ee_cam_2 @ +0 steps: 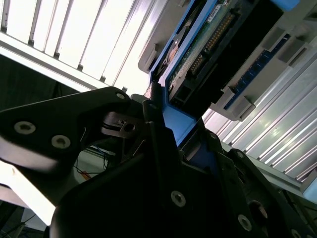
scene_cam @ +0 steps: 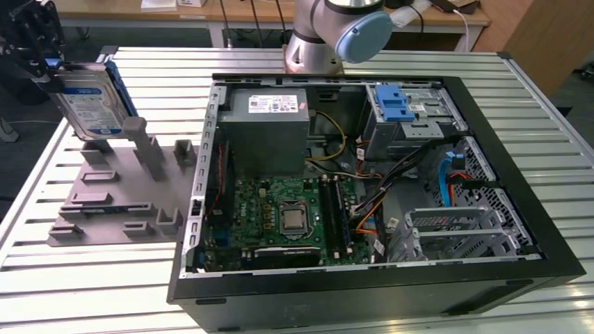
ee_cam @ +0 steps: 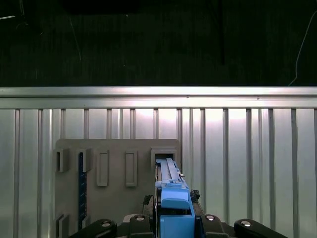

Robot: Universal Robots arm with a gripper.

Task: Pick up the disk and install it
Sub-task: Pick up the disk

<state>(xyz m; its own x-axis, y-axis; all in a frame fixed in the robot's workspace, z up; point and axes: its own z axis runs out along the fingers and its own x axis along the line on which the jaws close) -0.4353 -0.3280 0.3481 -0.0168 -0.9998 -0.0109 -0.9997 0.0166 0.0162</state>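
The disk (scene_cam: 88, 101) is clamped by its top edge in the hand (scene_cam: 51, 66), stood up tall over the grey rack (scene_cam: 111, 202), while the open computer (scene_cam: 371, 292) is placed toward the exterior view's right.

Robotics lab or workshop bench, ribbed aluminium table (scene_cam: 83, 292), an opened desktop computer case (scene_cam: 371, 296) lying on it with motherboard (scene_cam: 278, 216) exposed, a grey slotted parts fixture (scene_cam: 111, 202) beside it, robot arm base (scene_cam: 311, 49) mounted behind, wooden desks (scene_cam: 250, 10) beyond.
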